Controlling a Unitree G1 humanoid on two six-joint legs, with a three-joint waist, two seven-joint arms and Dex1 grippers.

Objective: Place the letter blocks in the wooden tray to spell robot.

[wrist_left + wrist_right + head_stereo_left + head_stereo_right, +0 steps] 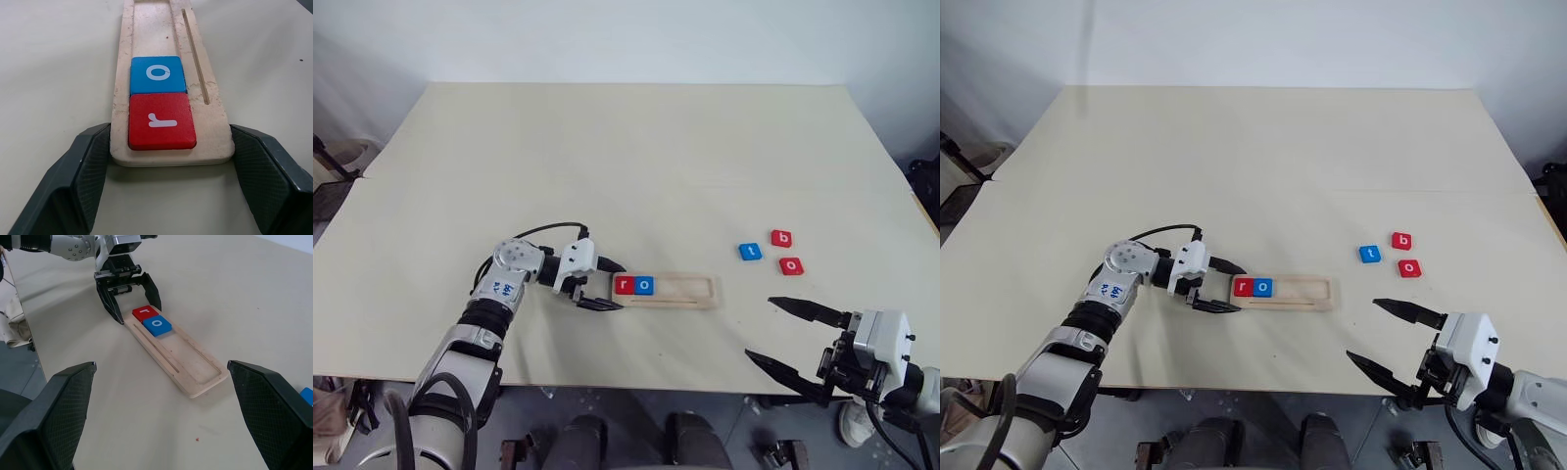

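We start at the left gripper, which sits at the tray's nine o'clock end with its two black fingers spread to either side of the wooden tray; they bracket that end's corners, seemingly touching it without carrying anything. The tray lies lengthwise across the table near its front edge, just right of centre. Two slots are filled: the red r block sits at the nine o'clock end, and the blue o block touches it on its three o'clock side. The remaining three slots, running toward three o'clock, are bare wood.

Moving on, three tiles wait loose on the table, well apart from the tray at about its two o'clock: the blue t block, the red b block just beyond it at two o'clock, and the red o block at five o'clock of the b.

At the far right, the right gripper hovers near the front edge, fingers fully spread and empty.

We judge the word two fifths spelled: b, o and t remain, with b next.
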